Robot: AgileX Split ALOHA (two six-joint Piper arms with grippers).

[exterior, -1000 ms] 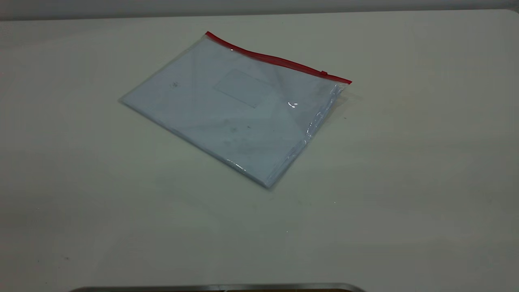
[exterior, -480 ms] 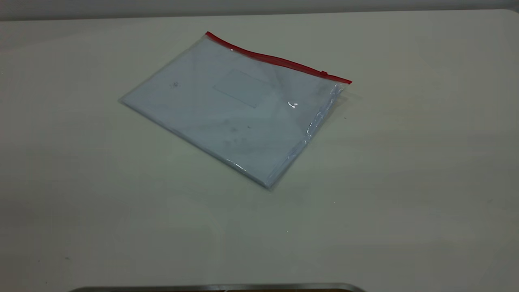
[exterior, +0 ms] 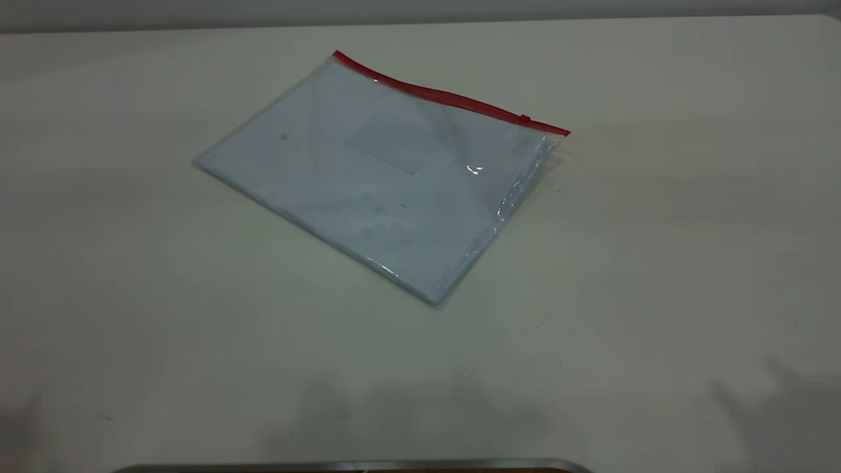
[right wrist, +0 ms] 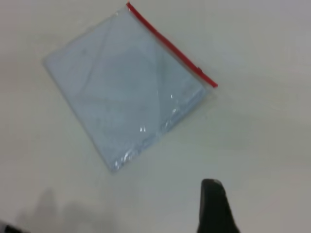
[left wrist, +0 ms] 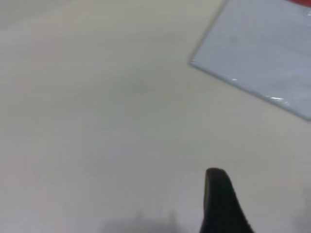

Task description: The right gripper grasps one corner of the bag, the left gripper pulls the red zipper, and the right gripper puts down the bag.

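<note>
The bag (exterior: 381, 177), a clear flat pouch with pale sheets inside, lies flat on the table. The red zipper (exterior: 447, 97) runs along its far edge. Its small slider tab (exterior: 525, 118) sits close to the right-hand corner (exterior: 564, 132). Neither gripper shows in the exterior view. In the right wrist view the whole bag (right wrist: 126, 92) and its zipper (right wrist: 170, 43) lie ahead of my right gripper (right wrist: 214, 206), well apart from it. In the left wrist view only a corner of the bag (left wrist: 262, 53) and a bit of its red zipper show, far from my left gripper (left wrist: 221, 204). Nothing is held.
The pale table (exterior: 657, 263) stretches wide on all sides of the bag. A metal rim (exterior: 355, 466) runs along the near edge. Soft dark shadows lie on the table near that edge.
The bag has not moved. Dark shadows have appeared on the table along the near edge, at the middle and both lower corners.
</note>
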